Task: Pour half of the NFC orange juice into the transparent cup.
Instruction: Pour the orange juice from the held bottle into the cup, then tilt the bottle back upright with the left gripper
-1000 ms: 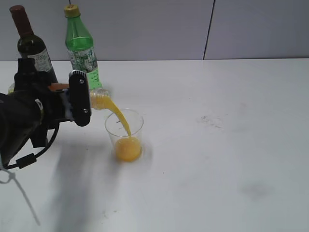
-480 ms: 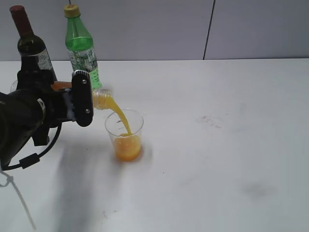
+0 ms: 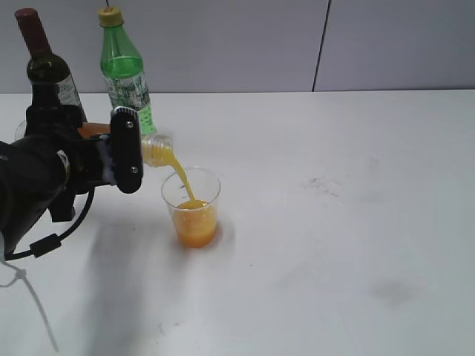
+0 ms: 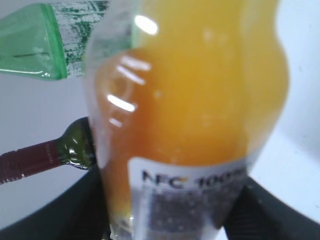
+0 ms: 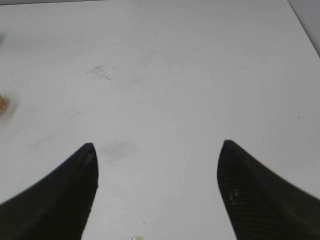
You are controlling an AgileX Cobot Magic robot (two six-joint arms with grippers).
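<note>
1. Your left gripper is clamped on the NFC orange juice, tipped over the transparent cup, left of centre.
2. The right gripper stands apart, empty.
3. The bottle is probably smooth and slippery; grip its label firmly. The cup seems light.

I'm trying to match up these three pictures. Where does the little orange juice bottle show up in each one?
Exterior view: NFC orange juice left of centre, tipped in the left claw, pouring into the transparent cup.
Left wrist view: it fills the middle.
Right wrist view: not in it.
Shared landmark: green bottle, also top left in the wrist view.
</note>
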